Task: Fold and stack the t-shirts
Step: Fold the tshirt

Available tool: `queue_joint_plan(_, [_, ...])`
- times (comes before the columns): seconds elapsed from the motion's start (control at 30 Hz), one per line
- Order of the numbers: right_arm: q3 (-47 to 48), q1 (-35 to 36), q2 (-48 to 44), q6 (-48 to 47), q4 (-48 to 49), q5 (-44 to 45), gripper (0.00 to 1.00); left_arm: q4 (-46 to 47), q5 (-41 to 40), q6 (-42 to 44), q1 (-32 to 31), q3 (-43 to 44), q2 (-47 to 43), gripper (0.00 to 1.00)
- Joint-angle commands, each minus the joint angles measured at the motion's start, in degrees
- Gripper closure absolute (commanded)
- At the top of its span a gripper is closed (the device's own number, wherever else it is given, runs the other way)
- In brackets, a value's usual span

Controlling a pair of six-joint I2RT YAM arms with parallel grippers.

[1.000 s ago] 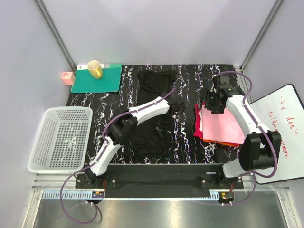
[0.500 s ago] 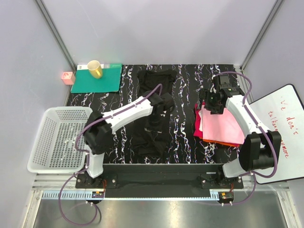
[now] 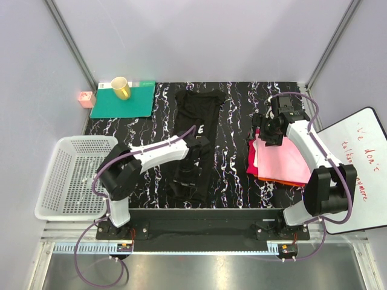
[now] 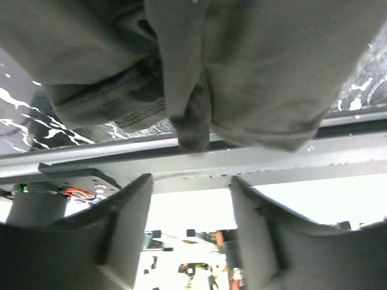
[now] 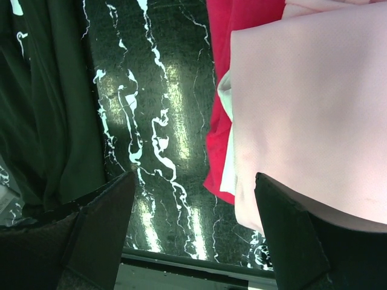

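The black t-shirt lies folded into a long narrow strip down the middle of the marbled table. My left gripper hovers over its near end, open. In the left wrist view the shirt's bunched hem hangs beyond the gripper, with nothing between the fingers. On the right sits a stack with a pink t-shirt on top, a red one under it and an orange edge at the bottom. My right gripper stands open over the stack's far left corner, empty, above the pink and red shirts.
A white basket stands at the near left. A green mat with a yellow cup lies at the far left, a small pink box beside it. A whiteboard leans at the right edge.
My left gripper carried the black shirt's right side leftward over the rest, then opened and let it go. The shirt is now a narrow strip. The right arm has not moved.
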Motion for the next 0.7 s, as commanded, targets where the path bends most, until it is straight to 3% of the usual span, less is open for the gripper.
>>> queue_joint_plan(0.0, [1.11,-0.13,-0.26,-0.61,0.97,-4.57,0.12,1.33,0.91,0.21,-0.34,2.74,-4.01,0.14])
queue_joint_plan(0.1, [0.94,-0.13,-2.45,0.26,0.89,-7.91,0.12,0.54,-1.73,0.29,-0.26,5.82,-6.47,0.01])
queue_joint_plan(0.23, [-0.38,0.05,-5.09,1.49,1.23,-18.43,0.14,-0.08,-7.08,0.47,0.27,6.36,-9.64,0.01])
queue_joint_plan(0.4, [-3.62,5.40,-6.76,2.64,1.33,-23.57,0.14,4.12,-6.75,1.17,4.82,-0.14,-14.21,0.01])
queue_joint_plan(0.67, [-8.90,15.77,-7.29,7.82,1.50,-22.34,0.21,21.00,13.27,1.18,19.77,-22.11,-24.58,0.01])
